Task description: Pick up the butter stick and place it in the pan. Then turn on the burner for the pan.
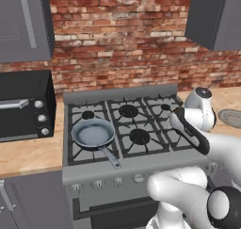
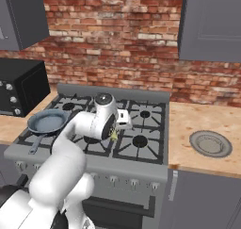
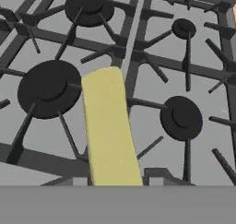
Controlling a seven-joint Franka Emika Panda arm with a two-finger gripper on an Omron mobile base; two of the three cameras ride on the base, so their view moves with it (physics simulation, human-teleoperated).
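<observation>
The jaws are drawn in narrow around the thin pale-yellow butter stick (image 3: 110,126), which juts out from between them with its long axis running straight ahead of the hand; in the hand view it hangs over the black iron grates of the grey gas stove (image 3: 138,57), apparently lifted clear of them. From the right base view the gripper (image 2: 114,134) hovers above the middle of the cooktop with a small yellow end of the stick peeking out beneath it.

The round shallow frying pan (image 2: 47,121), dark-rimmed with a bluish-grey inside, sits on the front left burner, well to the gripper's left, its long dark handle pointing toward the stove front. So, as I judge it, the carry must go leftward, over the rim. A flat grey plate (image 2: 210,143) lies on the wooden counter at the right.
</observation>
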